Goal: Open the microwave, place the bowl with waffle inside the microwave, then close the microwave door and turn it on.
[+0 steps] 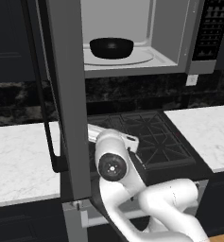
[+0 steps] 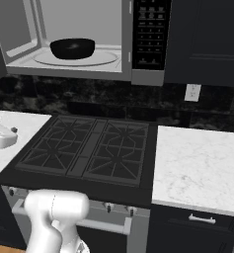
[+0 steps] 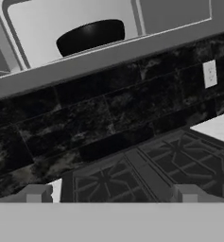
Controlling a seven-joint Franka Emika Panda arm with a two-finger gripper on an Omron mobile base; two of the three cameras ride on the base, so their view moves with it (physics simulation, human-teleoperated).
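step: the bowl (image 1: 111, 47) already sits on the turntable inside the microwave (image 2: 79, 69), so by my reading the next job is to shut the door (image 1: 66, 94).
bowl: black, upright, centred on the round plate in the pale cavity; the waffle cannot be made out from these angles.
door: swung fully out to the left of the cavity, edge-on to the left base camera, its long black handle (image 1: 43, 108) on the outer face.
how to do it well: get the hand behind the door's free edge on the outer side, push in a slow arc that follows the hinge, and keep the fingers off the handle bar so nothing snags; press until the frame meets the front.
after that: the black button panel (image 2: 151, 32) at the right needs a press.
gripper: the gripper (image 3: 111, 194) has its jaws spread wide, holding nothing.
arm pose: folded low over the stove (image 2: 89, 150), hand tilted up toward the backsplash and cavity, well apart from the door.
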